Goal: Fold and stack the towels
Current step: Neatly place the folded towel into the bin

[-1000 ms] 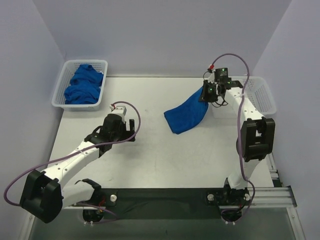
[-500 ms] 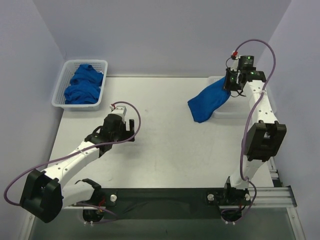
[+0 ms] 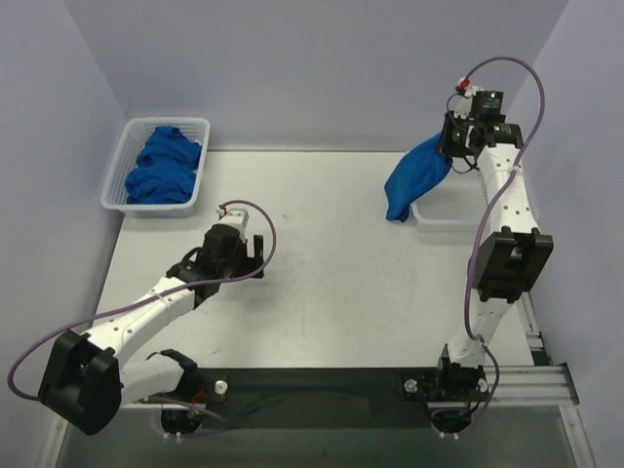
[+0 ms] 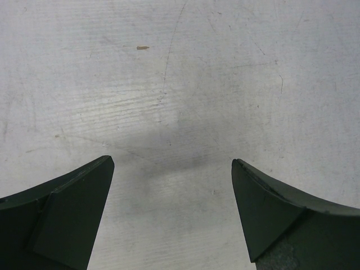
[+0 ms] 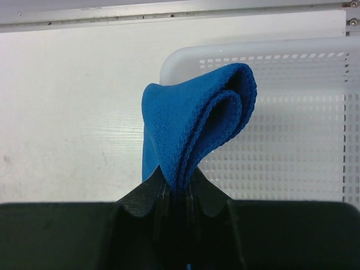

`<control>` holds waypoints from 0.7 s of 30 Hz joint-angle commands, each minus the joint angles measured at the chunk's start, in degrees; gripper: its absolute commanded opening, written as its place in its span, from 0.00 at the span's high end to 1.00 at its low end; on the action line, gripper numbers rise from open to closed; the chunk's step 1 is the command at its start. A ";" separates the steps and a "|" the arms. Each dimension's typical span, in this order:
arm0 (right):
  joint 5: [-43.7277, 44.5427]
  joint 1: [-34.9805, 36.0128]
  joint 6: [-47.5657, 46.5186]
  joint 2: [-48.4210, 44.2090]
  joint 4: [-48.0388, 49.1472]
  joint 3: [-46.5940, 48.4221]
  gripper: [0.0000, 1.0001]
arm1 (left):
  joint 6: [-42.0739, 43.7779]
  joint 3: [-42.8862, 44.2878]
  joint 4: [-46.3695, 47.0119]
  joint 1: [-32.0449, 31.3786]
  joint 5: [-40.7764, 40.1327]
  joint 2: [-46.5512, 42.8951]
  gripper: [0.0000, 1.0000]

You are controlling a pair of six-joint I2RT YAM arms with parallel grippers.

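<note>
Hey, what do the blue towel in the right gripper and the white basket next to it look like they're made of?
Blue towel: soft looped fabric, likely terry or microfibre. Its surface is matte and nubby, and it droops in limp folds.
White basket: probably moulded plastic. It has a smooth rounded rim, regular rows of small slots and a slight sheen.

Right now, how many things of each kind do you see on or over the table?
Baskets: 2, left basket, right basket.
Grippers: 2, left gripper, right gripper.
Held towel: 1.
Towel pile: 1; how many towels are in it cannot be told.
Total: 6.
</note>
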 commanded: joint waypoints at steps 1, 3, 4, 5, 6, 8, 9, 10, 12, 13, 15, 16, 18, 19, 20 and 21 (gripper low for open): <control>0.19 -0.93 -1.06 0.86 0.11 3.01 1.00 | 0.41 0.21 2.15 -0.49 -1.03 -0.61 0.02; 0.72 -1.46 -3.67 0.86 0.02 2.84 1.00 | 0.41 0.21 1.98 -0.50 -1.12 -0.70 0.03; 0.89 -2.16 -4.56 0.60 -0.06 2.32 1.00 | 0.41 0.21 1.98 -0.50 -1.12 -0.70 0.03; 1.16 -2.34 -5.53 0.43 -0.07 2.14 1.00 | 0.41 0.21 1.98 -0.50 -1.12 -0.78 0.03; 1.68 -2.60 -7.37 0.25 -0.15 1.88 1.00 | 0.41 0.21 1.98 -0.50 -1.12 -0.78 0.03; 2.21 -3.57 -9.22 -0.36 -0.50 1.17 1.00 | 0.41 0.21 1.98 -0.58 -1.21 -0.61 0.03; 2.39 -3.92 -9.93 -0.54 -0.59 1.00 1.00 | 0.41 0.21 1.89 -0.58 -1.21 -0.61 0.03; 2.65 -4.18 -11.07 -0.80 -0.85 0.82 1.00 | 0.41 0.21 2.06 -0.50 -1.21 -0.52 0.03; 3.18 -5.15 -11.95 -0.89 -1.03 0.21 1.00 | 0.41 0.21 2.07 -0.67 -1.12 -0.17 0.03; 3.44 -5.42 -13.00 -0.98 -1.03 0.03 1.00 | 0.41 0.30 2.15 -0.76 -1.12 -0.08 0.03; 4.67 -5.94 -14.32 -0.89 -1.12 -0.58 1.00 | 0.49 0.30 2.15 -0.85 -1.21 0.09 0.03; 5.02 -6.03 -15.02 -0.72 -1.12 -0.67 1.00 | 0.41 0.22 2.15 -0.85 -1.21 0.27 0.03; 6.68 -6.47 -16.35 -0.46 -1.21 -0.94 1.00 | 0.41 0.21 2.15 -0.93 -1.21 0.53 0.03; 7.04 -6.56 -16.61 -0.11 -1.21 -1.03 1.00 | 0.49 0.30 1.98 -0.93 -1.30 0.62 0.03; 7.05 -6.82 -17.22 0.07 -1.03 -1.03 1.00 | 0.41 0.30 1.89 -1.02 -1.30 0.71 0.03; 7.22 -7.08 -17.58 0.42 -1.12 -0.94 1.00 | 0.41 0.30 1.98 -1.11 -1.30 0.88 0.03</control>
